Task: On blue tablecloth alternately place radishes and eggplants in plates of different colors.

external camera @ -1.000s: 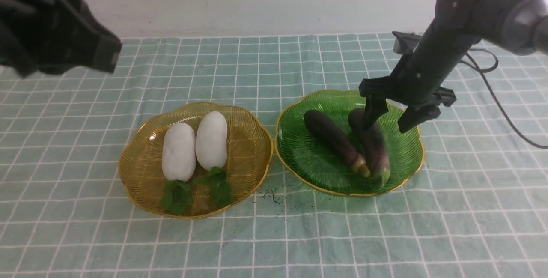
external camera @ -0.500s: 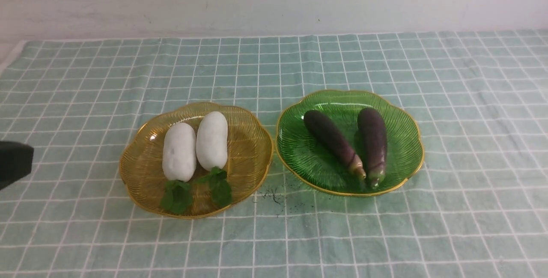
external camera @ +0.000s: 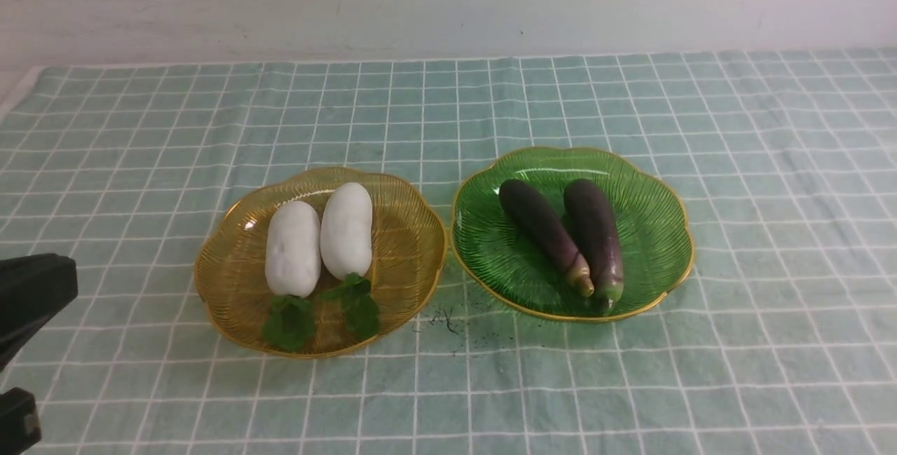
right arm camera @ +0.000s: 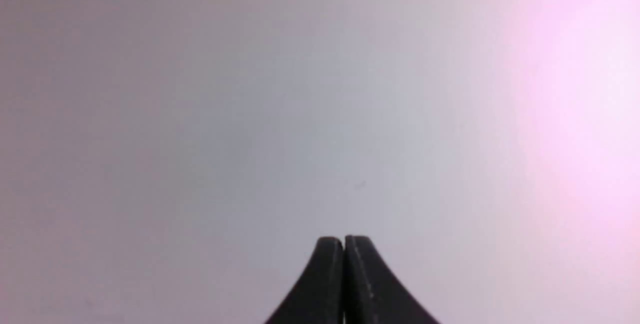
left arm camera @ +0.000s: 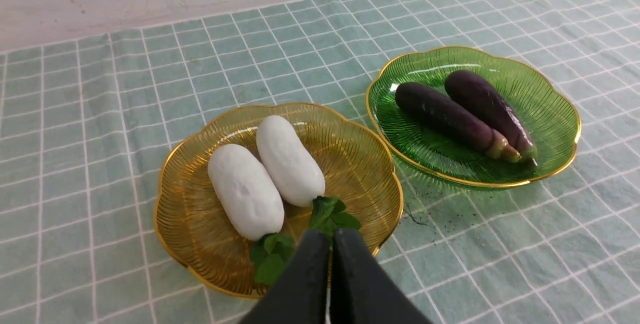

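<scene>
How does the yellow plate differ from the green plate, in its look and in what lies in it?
The yellow plate is amber; the green plate is deep green. The yellow plate holds two white radishes with green leaves; the green plate holds two dark purple eggplants. The yellow plate lies on the robot's left, the green plate on its right. Both are ribbed, scalloped and gold-rimmed, on the blue tablecloth.

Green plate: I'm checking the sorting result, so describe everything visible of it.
The translucent green ribbed plastic plate, scalloped with a gold rim, lies flat on the pale blue checked tablecloth, right of the amber-yellow plate, nearly rim to rim. Two glossy dark purple eggplants lie in it side by side, stem tips toward the camera.
</scene>
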